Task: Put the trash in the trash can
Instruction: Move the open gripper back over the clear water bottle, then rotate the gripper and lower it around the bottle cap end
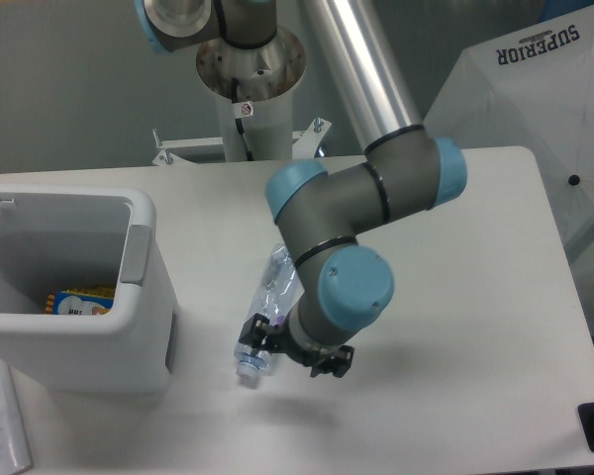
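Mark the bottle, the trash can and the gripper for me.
bottle (274, 297): fixed camera view, on the crushed clear body above the label.
trash can (139, 327): fixed camera view, on the right outer wall.
gripper (292, 354): fixed camera view, between the dark fingers low by the bottle's cap end.

The trash can (129, 327) stands at the table's (475, 327) left edge, its mouth unobstructed from above. Between its right wall and the crushed bottle (267, 317) runs a narrow bare strip. The arm's wrist (342, 292) overhangs the bottle's right side.
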